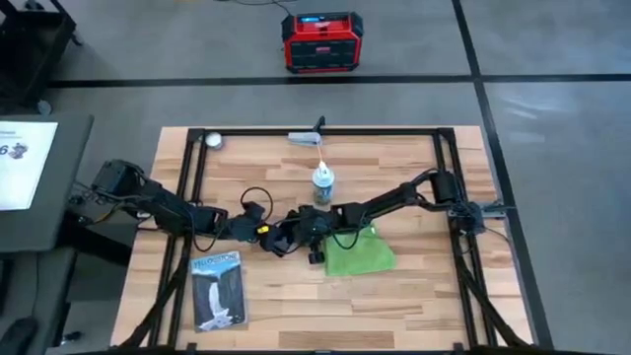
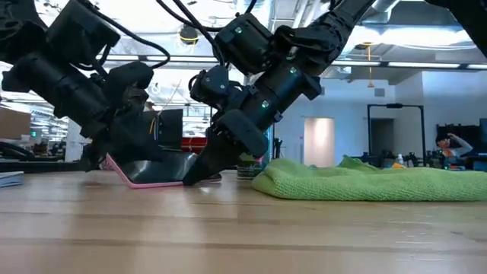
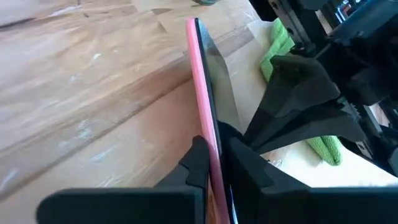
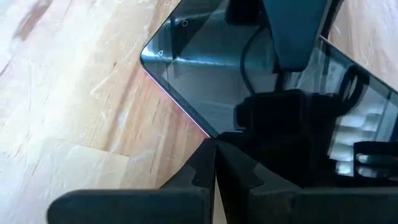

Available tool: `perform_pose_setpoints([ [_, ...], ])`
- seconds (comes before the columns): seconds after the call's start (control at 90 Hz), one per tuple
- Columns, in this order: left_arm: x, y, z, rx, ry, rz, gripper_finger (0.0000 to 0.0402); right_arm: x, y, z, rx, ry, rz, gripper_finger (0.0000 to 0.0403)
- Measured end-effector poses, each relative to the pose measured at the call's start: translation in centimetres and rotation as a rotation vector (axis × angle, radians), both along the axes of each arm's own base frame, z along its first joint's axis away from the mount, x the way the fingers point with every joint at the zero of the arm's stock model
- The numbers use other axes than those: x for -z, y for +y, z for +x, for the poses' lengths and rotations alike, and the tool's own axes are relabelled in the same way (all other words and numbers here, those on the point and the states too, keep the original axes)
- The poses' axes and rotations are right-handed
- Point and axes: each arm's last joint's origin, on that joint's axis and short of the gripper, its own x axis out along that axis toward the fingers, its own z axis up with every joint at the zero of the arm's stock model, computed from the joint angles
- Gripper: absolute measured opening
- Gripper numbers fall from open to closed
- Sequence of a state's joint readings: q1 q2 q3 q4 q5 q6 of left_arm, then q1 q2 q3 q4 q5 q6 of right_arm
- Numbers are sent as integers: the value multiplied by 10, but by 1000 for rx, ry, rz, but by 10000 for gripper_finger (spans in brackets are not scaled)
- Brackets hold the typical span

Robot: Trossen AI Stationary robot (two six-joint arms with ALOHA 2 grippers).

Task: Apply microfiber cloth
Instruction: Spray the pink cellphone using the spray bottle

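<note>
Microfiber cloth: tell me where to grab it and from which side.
Grip the microfiber cloth at its rumpled raised edge nearest the phone, coming down from above. It lies flat on the table, so only a bunched fold gives purchase. The right pincer is next to that edge; the left pincer holds the phone.

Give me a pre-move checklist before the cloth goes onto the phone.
1. Left gripper clamped on pink phone: ok, fingers shut on its edge.
2. Phone propped at a tilt off the wooden table, screen accessible: ok.
3. Green microfiber cloth in the right gripper: not ok, cloth lies loose on the table; fingers shut, empty, tips at the phone's screen.
4. Cloth within reach, right beside the phone: ok.
5. Spray bottle clear of both arms: ok, it stands apart behind them.
6. Screen clean: cannot tell.
</note>
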State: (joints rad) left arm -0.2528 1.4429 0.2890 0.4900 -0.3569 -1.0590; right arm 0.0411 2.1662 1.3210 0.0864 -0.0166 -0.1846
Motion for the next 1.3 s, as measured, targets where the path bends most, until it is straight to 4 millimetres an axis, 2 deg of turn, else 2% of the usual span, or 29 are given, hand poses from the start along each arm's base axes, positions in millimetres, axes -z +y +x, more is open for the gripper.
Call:
perform_pose_setpoints([
  [0.311,-2,-8,0,41,-24,9,13,2,0,-4,18,60,9,10],
  [0.678,-4,-13,0,66,-46,10,13,23,-1,-22,55,74,35,1],
  [0.856,-9,-15,-1,83,-66,5,9,25,-1,-24,66,95,42,0],
  [1.1,-11,-18,-3,88,-76,7,9,24,-9,-20,64,33,29,0],
  [1.3,-14,-18,-4,106,-83,20,9,29,-7,-26,74,80,42,0],
])
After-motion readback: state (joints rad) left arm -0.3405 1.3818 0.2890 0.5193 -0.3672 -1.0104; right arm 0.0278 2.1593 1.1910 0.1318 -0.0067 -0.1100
